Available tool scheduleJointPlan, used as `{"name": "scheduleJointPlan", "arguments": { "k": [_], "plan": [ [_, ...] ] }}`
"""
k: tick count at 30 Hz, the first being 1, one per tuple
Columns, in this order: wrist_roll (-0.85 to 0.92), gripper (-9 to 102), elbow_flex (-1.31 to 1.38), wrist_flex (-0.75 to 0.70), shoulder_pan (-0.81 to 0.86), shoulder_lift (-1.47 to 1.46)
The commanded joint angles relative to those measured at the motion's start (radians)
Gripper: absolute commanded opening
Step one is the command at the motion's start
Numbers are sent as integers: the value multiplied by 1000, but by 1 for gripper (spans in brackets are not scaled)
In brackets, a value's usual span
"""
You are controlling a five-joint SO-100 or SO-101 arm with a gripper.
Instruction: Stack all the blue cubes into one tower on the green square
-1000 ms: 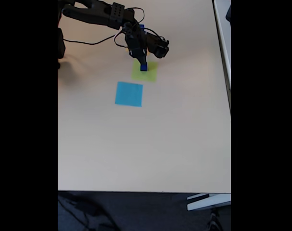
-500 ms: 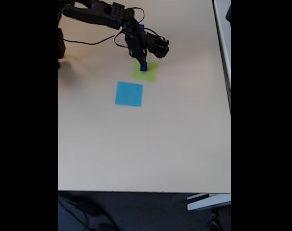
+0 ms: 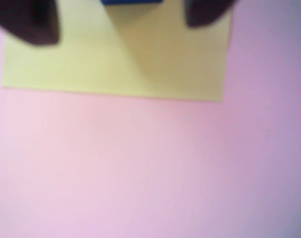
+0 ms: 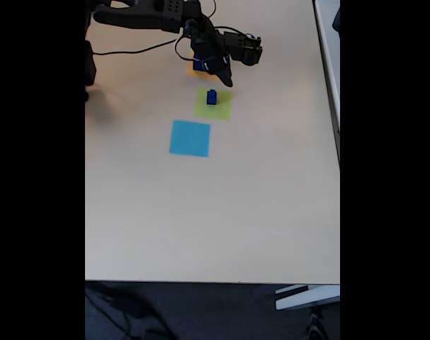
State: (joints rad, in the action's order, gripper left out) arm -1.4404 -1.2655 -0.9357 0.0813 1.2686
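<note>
- My gripper (image 4: 226, 79) hangs just above the green square (image 4: 214, 104), fingers spread, grasping nothing.
- One blue cube stands on that square.

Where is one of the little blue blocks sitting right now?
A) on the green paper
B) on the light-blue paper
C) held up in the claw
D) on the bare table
A: in the fixed view one blue block stands on the green paper, apart from the claw.
</note>
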Motion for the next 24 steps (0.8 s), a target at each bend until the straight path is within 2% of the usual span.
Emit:
{"name": "scheduleJointPlan", "arguments": {
  "k": [1,11,13,15,16,19,24],
  "plan": [
    [8,14,95,34,-5,129],
    [89,15,166,167,-18,160],
    [32,17,143,161,-37,176],
    [-26,28,117,161,-57,190],
    [-44,31,114,161,-66,192],
    [-95,35,94,155,-97,216],
    [-314,42,78,58,-193,255]
  ]
}}
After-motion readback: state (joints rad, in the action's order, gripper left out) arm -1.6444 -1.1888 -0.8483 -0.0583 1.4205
